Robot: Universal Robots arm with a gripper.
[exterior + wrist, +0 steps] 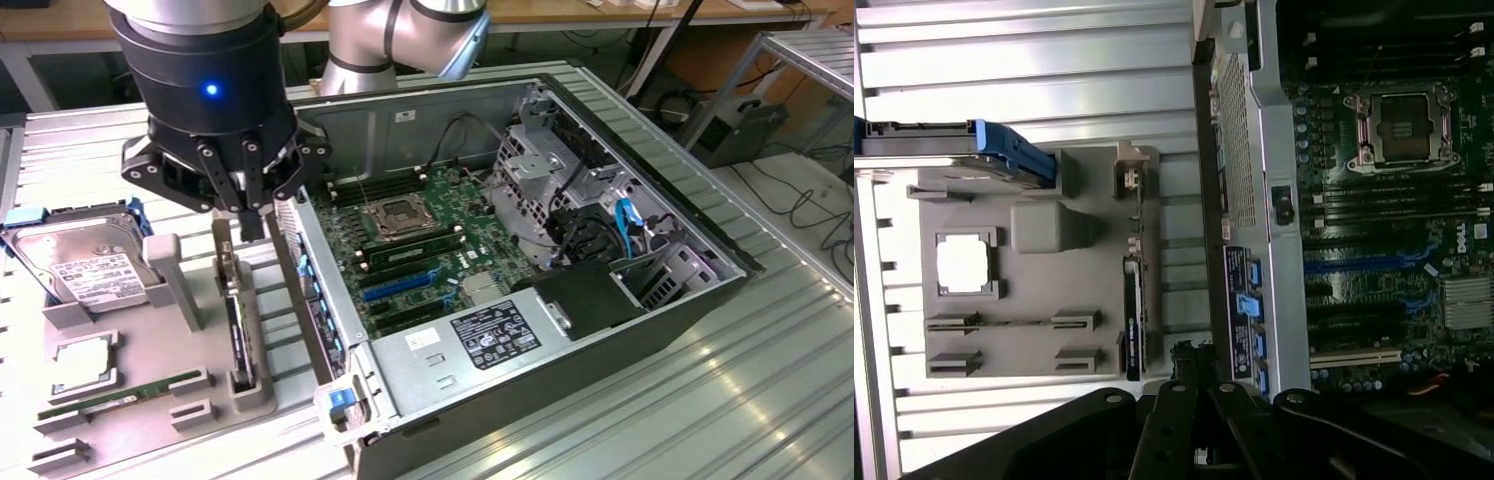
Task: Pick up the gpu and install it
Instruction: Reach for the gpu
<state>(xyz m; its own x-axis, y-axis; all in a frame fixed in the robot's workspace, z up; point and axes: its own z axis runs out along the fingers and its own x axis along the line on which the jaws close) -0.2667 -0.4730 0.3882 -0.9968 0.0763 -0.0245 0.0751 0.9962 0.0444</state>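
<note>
The gripper (251, 228) is hovering with its fingers pressed together on nothing, just above the gpu (239, 330). The card is standing on edge in a slot of the grey tray (160, 350) beside the open case (534, 400) — not yet lifted. It is looking stiff and fairly light but fragile — I am judging its long top edge the safest place to pinch, since squeezing the fan or connector is risking damage.
</note>
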